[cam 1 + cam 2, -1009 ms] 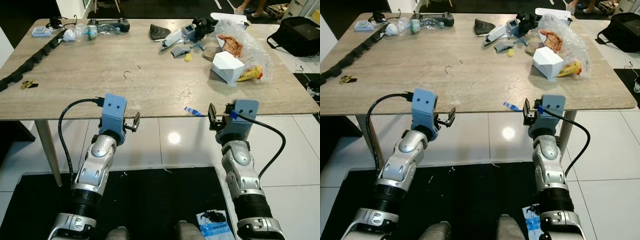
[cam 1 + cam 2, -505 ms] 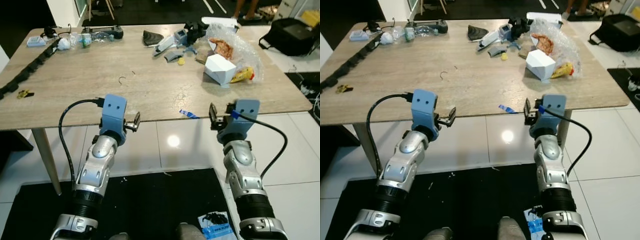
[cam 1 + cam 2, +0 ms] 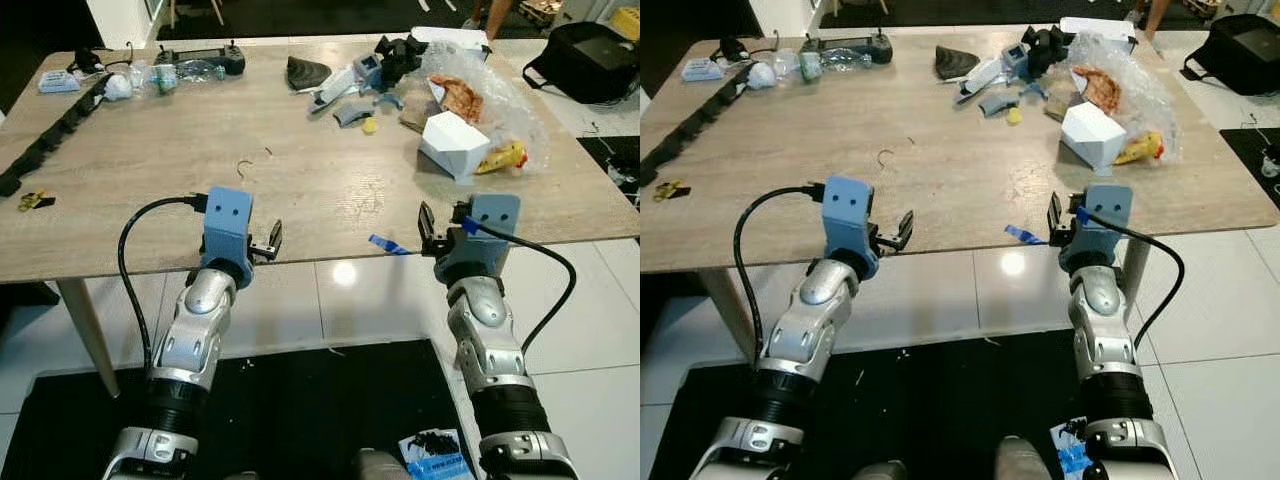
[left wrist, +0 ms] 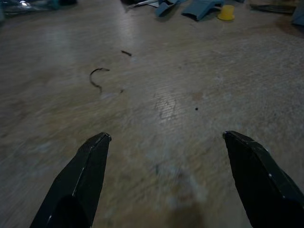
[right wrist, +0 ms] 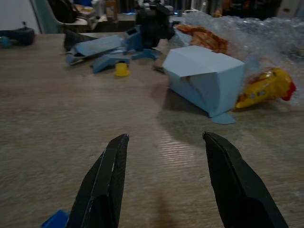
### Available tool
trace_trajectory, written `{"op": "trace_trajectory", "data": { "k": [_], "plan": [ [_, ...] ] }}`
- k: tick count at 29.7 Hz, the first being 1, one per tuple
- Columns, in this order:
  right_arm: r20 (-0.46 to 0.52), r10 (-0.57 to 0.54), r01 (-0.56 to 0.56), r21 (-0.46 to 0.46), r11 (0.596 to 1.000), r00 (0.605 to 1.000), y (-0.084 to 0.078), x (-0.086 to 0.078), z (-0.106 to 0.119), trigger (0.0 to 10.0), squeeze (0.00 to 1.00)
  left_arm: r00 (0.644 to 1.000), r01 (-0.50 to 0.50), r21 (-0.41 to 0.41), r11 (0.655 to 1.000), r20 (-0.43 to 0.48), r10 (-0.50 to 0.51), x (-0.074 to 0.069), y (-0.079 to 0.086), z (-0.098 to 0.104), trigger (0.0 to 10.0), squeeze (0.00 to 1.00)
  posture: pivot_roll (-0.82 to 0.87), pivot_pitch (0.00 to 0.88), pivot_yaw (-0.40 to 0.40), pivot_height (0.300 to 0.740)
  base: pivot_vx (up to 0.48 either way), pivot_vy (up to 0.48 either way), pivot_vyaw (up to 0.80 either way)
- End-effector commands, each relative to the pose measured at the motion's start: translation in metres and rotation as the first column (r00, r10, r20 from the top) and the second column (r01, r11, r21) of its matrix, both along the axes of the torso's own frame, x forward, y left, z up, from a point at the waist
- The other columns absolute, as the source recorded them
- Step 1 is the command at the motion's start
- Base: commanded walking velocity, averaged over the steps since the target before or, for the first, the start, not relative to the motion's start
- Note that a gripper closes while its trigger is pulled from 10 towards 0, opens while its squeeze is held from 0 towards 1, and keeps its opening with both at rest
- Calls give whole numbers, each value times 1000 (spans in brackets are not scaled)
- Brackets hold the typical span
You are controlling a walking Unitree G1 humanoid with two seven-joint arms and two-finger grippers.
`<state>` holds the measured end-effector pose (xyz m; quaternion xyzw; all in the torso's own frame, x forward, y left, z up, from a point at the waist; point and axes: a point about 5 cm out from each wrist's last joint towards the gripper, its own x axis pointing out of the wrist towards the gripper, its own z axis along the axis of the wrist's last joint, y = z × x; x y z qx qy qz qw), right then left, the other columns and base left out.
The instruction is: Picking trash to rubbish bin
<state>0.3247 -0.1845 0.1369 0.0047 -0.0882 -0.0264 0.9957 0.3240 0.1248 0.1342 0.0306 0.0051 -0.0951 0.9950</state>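
Observation:
Trash lies on the wooden table (image 3: 150, 200): a white carton (image 3: 455, 140), a yellow wrapper (image 3: 503, 157) and food scraps in crumpled clear plastic (image 3: 495, 90), a yellow cap (image 3: 369, 125), and a blue scrap (image 3: 385, 244) at the front edge. My left gripper (image 3: 266, 243) is open at the table's front edge, over bare wood near a small wire curl (image 4: 96, 76). My right gripper (image 3: 428, 232) is open at the edge just right of the blue scrap, pointing toward the carton (image 5: 204, 78). Neither holds anything.
A plastic bottle (image 3: 185, 72), a black cable chain (image 3: 50, 140) and dark gadgets (image 3: 400, 50) sit along the far side. A black bag (image 3: 585, 45) lies on the floor at the right. A blue-white packet (image 3: 432, 452) lies on the black mat by my feet.
The whole view has shifted as I came closer to the table. Both grippers have gone from just short of the front edge to level with it, still open.

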Motion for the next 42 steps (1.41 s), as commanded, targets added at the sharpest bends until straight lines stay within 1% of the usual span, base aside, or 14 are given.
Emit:
{"op": "trace_trajectory", "data": {
  "k": [1, 15, 20, 25, 42],
  "plan": [
    [-1, -8, 8, -5, 1000, 1000, -2, -1, 0, 10000, 0, 1000, 5, -4, 1000, 4, -5, -2, 0, 0, 10000, 0, -77, 50, 10, 740, 285, 0, 0],
    [-1, -3, 3, -8, 1000, 1000, -2, -1, 0, 10000, 0, 1000, 7, -8, 1000, 10, -7, -2, 0, 0, 10000, 0, -78, 35, 6, 740, 288, 0, 0],
    [-6, -1, 1, 7, 1000, 1000, -2, -1, -1, 10000, 0, 1000, 9, -10, 1000, 12, -9, -2, 0, 1, 10000, 0, -79, 37, 7, 740, 286, 0, 0],
    [-7, -3, 3, 9, 1000, 1000, -2, -1, -1, 10000, 0, 1000, 10, -12, 1000, 13, -10, -2, -1, 1, 10000, 0, -79, 38, 7, 740, 283, 0, -556],
    [-11, -9, 9, 12, 1000, 1000, -3, -1, -1, 10000, 0, 1000, 12, -15, 1000, 11, -12, -1, -2, 1, 10000, 0, -78, 50, 9, 740, 287, 0, -800]
  ]
}}
